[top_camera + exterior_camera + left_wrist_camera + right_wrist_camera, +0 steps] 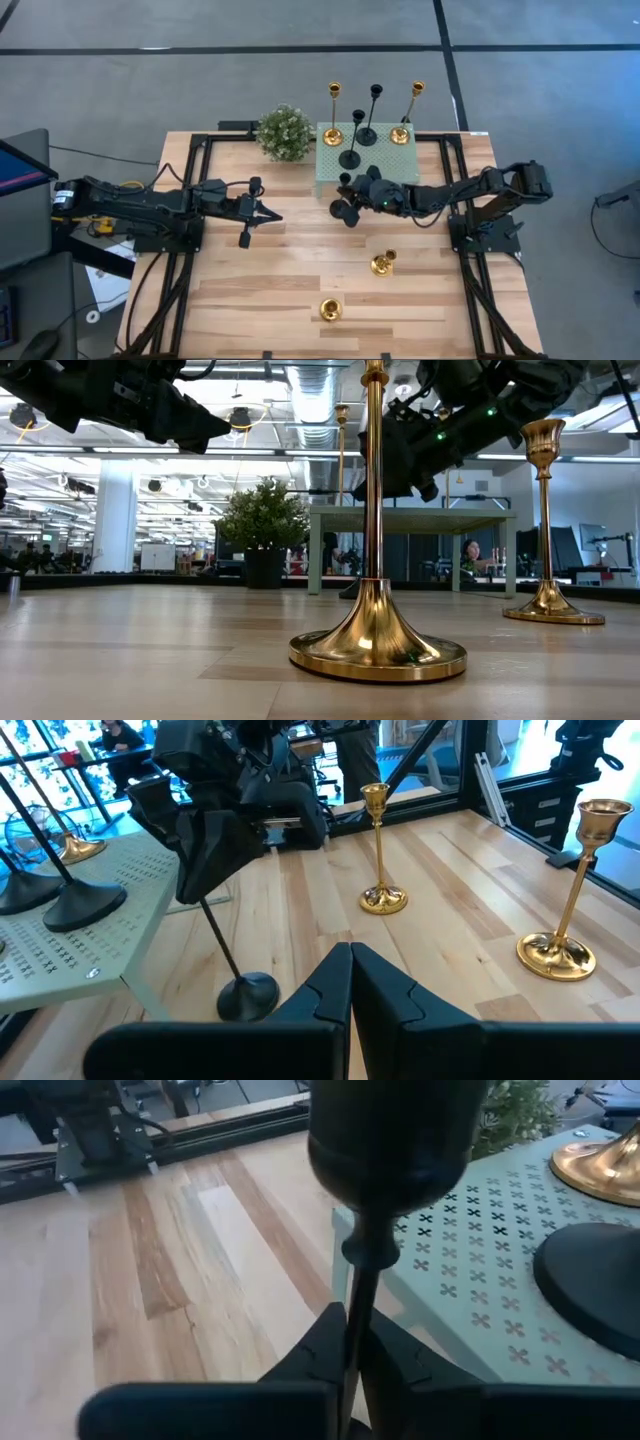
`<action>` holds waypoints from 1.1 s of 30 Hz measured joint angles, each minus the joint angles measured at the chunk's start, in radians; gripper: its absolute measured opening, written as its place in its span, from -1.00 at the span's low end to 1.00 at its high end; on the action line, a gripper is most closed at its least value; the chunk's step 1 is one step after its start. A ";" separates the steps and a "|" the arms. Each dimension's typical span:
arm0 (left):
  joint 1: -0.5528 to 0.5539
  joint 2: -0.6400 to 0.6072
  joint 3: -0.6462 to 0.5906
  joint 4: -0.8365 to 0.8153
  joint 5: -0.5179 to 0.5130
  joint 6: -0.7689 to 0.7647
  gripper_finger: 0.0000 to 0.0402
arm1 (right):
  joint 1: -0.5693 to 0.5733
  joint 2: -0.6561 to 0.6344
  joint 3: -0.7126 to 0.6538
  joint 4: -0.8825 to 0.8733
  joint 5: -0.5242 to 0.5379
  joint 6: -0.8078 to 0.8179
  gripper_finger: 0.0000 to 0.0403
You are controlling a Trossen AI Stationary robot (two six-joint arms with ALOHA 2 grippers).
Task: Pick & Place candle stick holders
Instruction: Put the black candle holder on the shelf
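Right gripper point(350, 1350) pinches a black candle stick holder point(222, 955) by its stem, tilted, base just off the wood beside the mint stand point(330, 168) at the far edge. Left gripper point(268, 215) pressed together, waiting nearby.

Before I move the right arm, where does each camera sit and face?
High: above the table, straight down; both arms, left gripper and right gripper.
Low: table-top height, level past gold holders; arms overhead.
Left wrist: over its shut fingers toward the right gripper holding the black holder.
Right wrist: along fingers clamped on that holder's stem, green stand beside.
Shared: both wrist views show the black holder and stand.
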 joint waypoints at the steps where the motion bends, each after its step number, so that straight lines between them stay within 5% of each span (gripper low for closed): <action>1: 0.000 0.000 0.000 0.000 0.000 0.000 -0.96 | 0.000 0.000 0.000 -0.003 0.001 -0.001 -0.94; 7: 0.000 0.000 0.000 0.000 0.000 0.000 -0.96 | 0.026 -0.075 -0.001 -0.117 -0.009 0.032 -0.97; 18: 0.000 0.000 0.000 0.000 0.000 0.000 -0.96 | 0.094 -0.486 -0.002 -0.451 -0.060 0.112 -0.99; 24: 0.000 0.000 0.000 0.000 -0.014 0.000 -0.96 | 0.036 -0.663 -0.002 -0.523 -0.057 0.104 -0.99; 33: 0.000 0.000 0.000 0.000 -0.042 0.000 -0.96 | -0.115 -0.671 0.154 -0.750 -0.111 0.033 -1.00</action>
